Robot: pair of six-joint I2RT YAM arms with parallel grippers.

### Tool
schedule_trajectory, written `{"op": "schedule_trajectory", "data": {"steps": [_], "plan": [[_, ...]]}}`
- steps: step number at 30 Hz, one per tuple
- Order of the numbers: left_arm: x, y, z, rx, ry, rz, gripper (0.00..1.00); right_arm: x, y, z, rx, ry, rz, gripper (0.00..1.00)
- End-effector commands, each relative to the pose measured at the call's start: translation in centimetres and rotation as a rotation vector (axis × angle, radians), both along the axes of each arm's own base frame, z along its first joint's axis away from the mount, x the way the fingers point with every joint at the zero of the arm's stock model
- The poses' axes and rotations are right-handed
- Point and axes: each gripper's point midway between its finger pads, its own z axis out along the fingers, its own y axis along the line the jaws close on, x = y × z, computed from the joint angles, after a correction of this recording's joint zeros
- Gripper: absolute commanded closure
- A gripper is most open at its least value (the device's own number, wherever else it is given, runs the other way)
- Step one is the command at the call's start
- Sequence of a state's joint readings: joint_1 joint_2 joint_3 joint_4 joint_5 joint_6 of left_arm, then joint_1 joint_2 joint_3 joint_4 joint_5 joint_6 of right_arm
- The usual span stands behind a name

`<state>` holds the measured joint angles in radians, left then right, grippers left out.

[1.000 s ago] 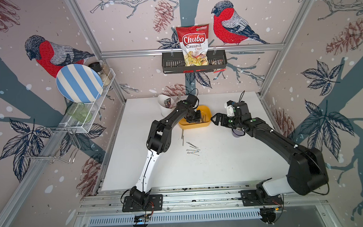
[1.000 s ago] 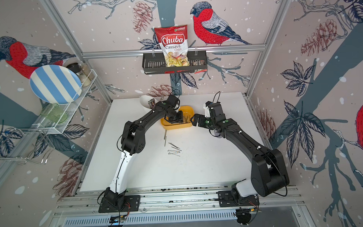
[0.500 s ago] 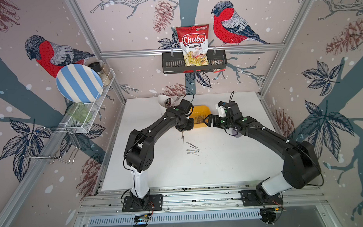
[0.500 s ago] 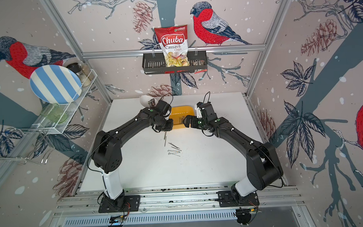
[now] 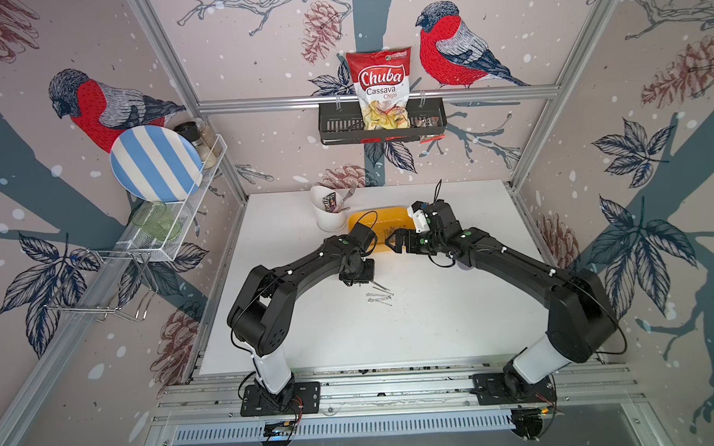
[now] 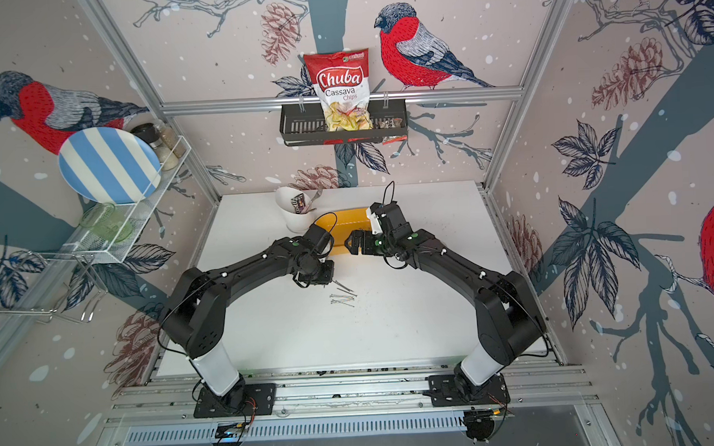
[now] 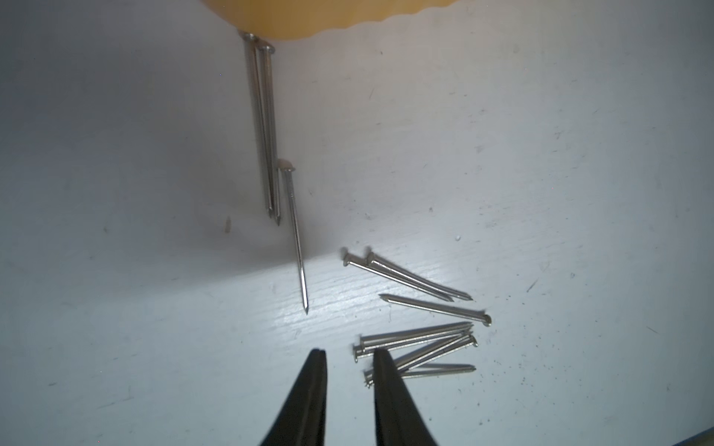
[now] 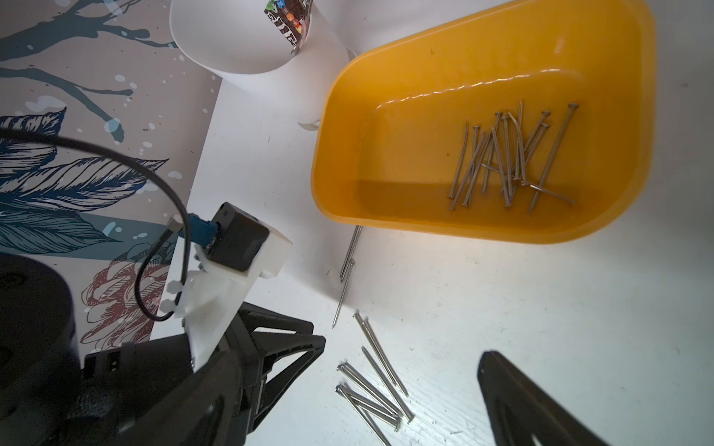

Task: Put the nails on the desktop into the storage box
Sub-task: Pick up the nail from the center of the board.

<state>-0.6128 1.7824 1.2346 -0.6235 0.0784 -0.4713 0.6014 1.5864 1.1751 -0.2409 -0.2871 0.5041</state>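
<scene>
From my station I see the white desk [image 5: 432,331] filling the floor of the cell, with both arms reaching in over it from the near rail. The yellow storage box [image 8: 602,77] sits toward the far edge of the desk, just beside a white cup [image 5: 330,216] of cutlery. My right hand [image 5: 391,244] hangs over the near rim of the box with its fingers spread wide and nothing between them. My left hand [image 7: 349,355] points down at the desk on the near side of the box; its fingertips [image 7: 317,370] stand a little apart, gripping nothing. Inside the box lies a crossed heap of nails [image 8: 506,162], bunched toward one end of its floor. More nails are loose on the desk. A tangled cluster [image 7: 417,340] lies just beside my left fingertips, and one tip covers a few of the heads in the wrist view; I cannot tell whether it touches them. A pair [image 7: 264,127] lies side by side with its heads against the box's outer wall, and a single nail [image 7: 295,235] lies just off their points.
</scene>
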Motion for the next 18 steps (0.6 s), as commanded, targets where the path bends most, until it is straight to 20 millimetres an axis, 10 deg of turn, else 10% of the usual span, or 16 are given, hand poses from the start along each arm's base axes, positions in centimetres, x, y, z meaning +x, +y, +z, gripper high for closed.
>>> {"op": "schedule_trajectory", "data": {"steps": [1, 18], "plan": [[0.6, 0.0, -0.5, 0.020, -0.017, 0.006, 0.75, 0.0, -0.2, 0.5, 0.001, -0.021, -0.011, 0.00], [1.5, 0.8, -2.9, 0.138, 0.019, -0.009, 0.74, 0.0, -1.5, -0.1, -0.016, -0.019, -0.016, 0.00]]}}
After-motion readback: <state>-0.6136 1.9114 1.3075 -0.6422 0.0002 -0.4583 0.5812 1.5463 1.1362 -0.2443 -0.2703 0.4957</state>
